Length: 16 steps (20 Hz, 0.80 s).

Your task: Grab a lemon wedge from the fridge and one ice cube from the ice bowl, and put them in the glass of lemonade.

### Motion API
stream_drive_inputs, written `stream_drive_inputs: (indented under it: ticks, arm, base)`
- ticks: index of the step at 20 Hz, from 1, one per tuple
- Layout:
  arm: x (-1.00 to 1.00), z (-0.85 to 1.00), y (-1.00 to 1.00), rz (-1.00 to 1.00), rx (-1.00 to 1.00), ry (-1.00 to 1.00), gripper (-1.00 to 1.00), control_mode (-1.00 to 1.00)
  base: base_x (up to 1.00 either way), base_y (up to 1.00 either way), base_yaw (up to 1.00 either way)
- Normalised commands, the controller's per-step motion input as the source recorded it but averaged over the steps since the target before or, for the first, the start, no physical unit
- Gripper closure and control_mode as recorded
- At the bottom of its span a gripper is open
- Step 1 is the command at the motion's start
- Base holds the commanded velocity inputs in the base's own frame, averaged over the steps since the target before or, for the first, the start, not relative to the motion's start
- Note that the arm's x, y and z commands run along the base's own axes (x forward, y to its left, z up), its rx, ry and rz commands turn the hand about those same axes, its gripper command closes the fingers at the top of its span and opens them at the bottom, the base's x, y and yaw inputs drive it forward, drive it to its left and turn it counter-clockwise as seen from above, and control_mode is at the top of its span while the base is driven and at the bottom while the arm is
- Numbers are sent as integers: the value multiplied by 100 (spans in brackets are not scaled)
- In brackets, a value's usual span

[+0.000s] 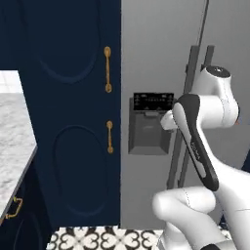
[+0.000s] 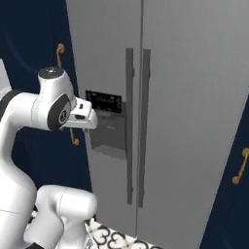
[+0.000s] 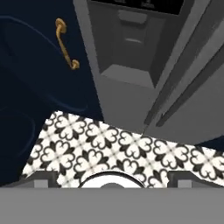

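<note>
Two-finger gripper (image 3: 112,177), dark tips spread wide at the hand view's lower corners, holding nothing, aimed down at black-and-white patterned floor tiles (image 3: 109,148). Tall grey two-door fridge (image 2: 185,97), both doors closed, at twelve o'clock; navy cabinet (image 1: 68,112) with gold handles at ten o'clock.

Fridge (image 2: 185,97) right of cabinet (image 1: 68,122), doors shut; dispenser (image 2: 108,124) left of door handles (image 2: 136,126); tiled floor (image 3: 118,151) below.

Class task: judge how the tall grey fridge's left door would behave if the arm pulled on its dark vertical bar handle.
The tall grey fridge's left door looks large, so probably heavy. Its dark vertical bar handle seems rigid, unlikely to flex. Being smooth and slim, it might slip between open fingers.
</note>
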Motion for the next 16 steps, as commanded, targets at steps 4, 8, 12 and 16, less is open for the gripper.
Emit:
stream_drive_inputs:
  ticks: [4, 8, 12, 16]
  arm:
    - [0, 0, 0, 0, 0, 0, -100, 100]
    - [0, 0, 0, 0, 0, 0, -100, 100]
    - [0, 0, 0, 0, 0, 0, -100, 100]
    - [0, 0, 0, 0, 0, 0, -100, 100]
  base:
    - [0, 60, 68]
    - [0, 64, 67]
    - [3, 49, 66]
    - [27, 37, 70]
